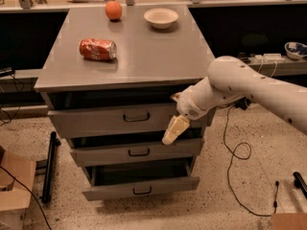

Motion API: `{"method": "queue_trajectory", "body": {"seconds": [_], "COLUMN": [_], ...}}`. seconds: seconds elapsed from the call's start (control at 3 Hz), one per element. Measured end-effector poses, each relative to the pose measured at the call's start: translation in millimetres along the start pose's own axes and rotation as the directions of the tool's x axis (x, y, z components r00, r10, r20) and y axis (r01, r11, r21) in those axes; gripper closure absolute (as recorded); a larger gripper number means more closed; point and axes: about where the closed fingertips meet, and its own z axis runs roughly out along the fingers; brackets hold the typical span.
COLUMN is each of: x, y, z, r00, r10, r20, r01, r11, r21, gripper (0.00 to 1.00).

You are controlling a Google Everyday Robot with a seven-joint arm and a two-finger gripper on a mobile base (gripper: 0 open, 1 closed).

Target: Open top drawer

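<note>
The top drawer (91, 121) is the tallest grey front of three under the cabinet top, with a dark wire handle (136, 117) at its centre. It stands a little way out, with a dark gap above its front. My gripper (173, 130) hangs from the white arm coming in from the right. Its cream fingers point down and left over the right part of the top drawer's front, to the right of the handle and a little below it, near the middle drawer's upper edge.
The middle drawer (136, 152) and bottom drawer (141, 188) are also pulled out slightly. On the cabinet top (144, 56) lie a red soda can (98, 49), an orange (113, 10) and a white bowl (161, 17). A black stand (48, 166) and cardboard box (12, 186) are on the left; cables trail on the floor at the right.
</note>
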Motion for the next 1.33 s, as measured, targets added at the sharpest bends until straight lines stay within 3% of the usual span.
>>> {"method": "queue_trajectory", "body": {"seconds": [0.33,1.0,1.33], "x": [2.2,-2.6,-3.0], "y": [-15.6,-1.2,-1.2], "z": [27.4,21.4,21.0], "r00": [1.0,0.993,0.993], "r10": [-0.004,-0.104,-0.104], "r20": [-0.008,-0.047,-0.047], "r01": [0.004,0.099,0.099], "r11": [0.9995,0.9898,0.9897], "r21": [-0.03,-0.103,-0.103], "gripper": [0.17,0.64,0.56]}}
